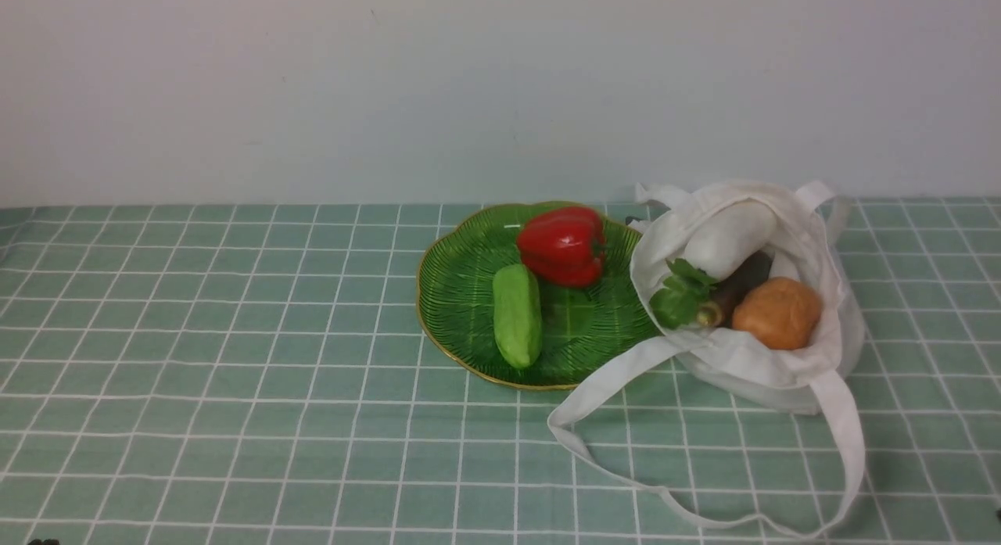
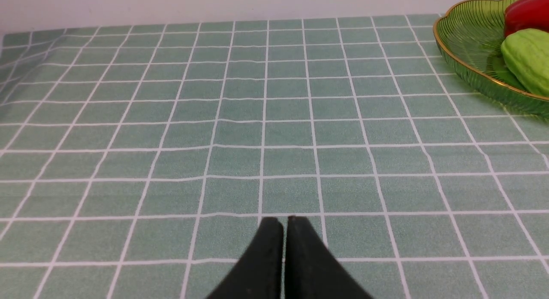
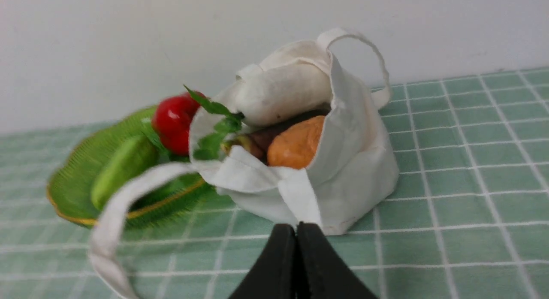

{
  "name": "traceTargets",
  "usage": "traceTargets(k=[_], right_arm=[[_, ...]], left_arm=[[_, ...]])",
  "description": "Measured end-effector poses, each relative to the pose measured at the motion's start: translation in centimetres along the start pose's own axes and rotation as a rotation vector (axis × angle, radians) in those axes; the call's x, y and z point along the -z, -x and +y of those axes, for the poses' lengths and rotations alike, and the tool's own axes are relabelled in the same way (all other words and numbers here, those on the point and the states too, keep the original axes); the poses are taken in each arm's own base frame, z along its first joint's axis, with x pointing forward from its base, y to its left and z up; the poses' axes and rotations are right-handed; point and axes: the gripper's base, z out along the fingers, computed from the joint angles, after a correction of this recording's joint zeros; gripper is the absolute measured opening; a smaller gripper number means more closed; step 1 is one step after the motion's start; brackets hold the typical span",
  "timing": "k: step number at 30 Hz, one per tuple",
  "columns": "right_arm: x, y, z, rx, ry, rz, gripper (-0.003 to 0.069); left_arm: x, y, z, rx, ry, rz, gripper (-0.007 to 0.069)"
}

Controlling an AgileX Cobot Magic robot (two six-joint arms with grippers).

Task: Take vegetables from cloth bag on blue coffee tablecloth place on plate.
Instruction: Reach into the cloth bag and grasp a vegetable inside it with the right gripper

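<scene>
Smooth white radish [image 1: 731, 236] lodged in soft cloth bag [image 1: 751, 365] beside ribbed gold-rimmed plate [image 1: 461, 295]. Pressed together, empty: left pincer [image 2: 284, 224], right pincer [image 3: 296, 229].

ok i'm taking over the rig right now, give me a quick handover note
Left gripper: jaws shut, empty, over bare tablecloth.
Right gripper: jaws shut, empty, pointed at the cloth bag, apart from it.
Done: cucumber and red bell pepper lie on the plate.
Left: white radish lies in the bag's mouth, leafy end toward the plate, beside a dark vegetable and an orange-brown round item; lift it out onto the plate.
</scene>
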Motion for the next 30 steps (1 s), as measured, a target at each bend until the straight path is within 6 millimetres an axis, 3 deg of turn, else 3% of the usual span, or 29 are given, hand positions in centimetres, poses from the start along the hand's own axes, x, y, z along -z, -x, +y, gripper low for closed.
traceTargets(k=[3,9,11,14,15,16,17,18,19,22,26,30], right_arm=[[0.0,0.0,0.4,-0.264,0.041,0.001,-0.0014],[0.0,0.1,0.5,-0.378,0.063,-0.005,-0.0014],[0.1,0.2,0.8,-0.345,0.074,0.017,-0.0014],[0.8,2.1,2.0,-0.255,0.117,-0.006,-0.0014],[1.3,3.9,2.9,-0.178,0.136,-0.03,-0.0014],[1.3,4.1,3.0,-0.171,0.137,-0.032,-0.0014],[1.6,6.5,4.1,-0.066,0.132,-0.029,-0.0014],[1.6,7.0,4.4,-0.031,0.124,-0.006,-0.0014],[1.0,8.5,5.0,0.052,0.085,0.074,-0.0014],[-0.5,9.6,5.2,0.124,-0.004,0.235,-0.0012],[-4.8,10.2,4.2,0.126,-0.19,0.494,-0.0005],[-9.4,10.5,3.9,0.081,-0.257,0.619,0.0035]], left_arm=[[0.0,0.0,0.0,0.0,0.0,0.0,-0.0008],[0.0,0.0,0.0,0.0,0.0,0.0,-0.0008],[0.0,0.0,0.0,0.0,0.0,0.0,-0.0008],[0.0,0.0,0.0,0.0,0.0,0.0,-0.0008],[0.0,0.0,0.0,0.0,0.0,0.0,-0.0008],[0.0,0.0,0.0,0.0,0.0,0.0,-0.0008],[0.0,0.0,0.0,0.0,0.0,0.0,-0.0008],[0.0,0.0,0.0,0.0,0.0,0.0,-0.0008],[0.0,0.0,0.0,0.0,0.0,0.0,-0.0008],[0.0,0.0,0.0,0.0,0.0,0.0,-0.0008],[0.0,0.0,0.0,0.0,0.0,0.0,-0.0008],[0.0,0.0,0.0,0.0,0.0,0.0,-0.0008]])
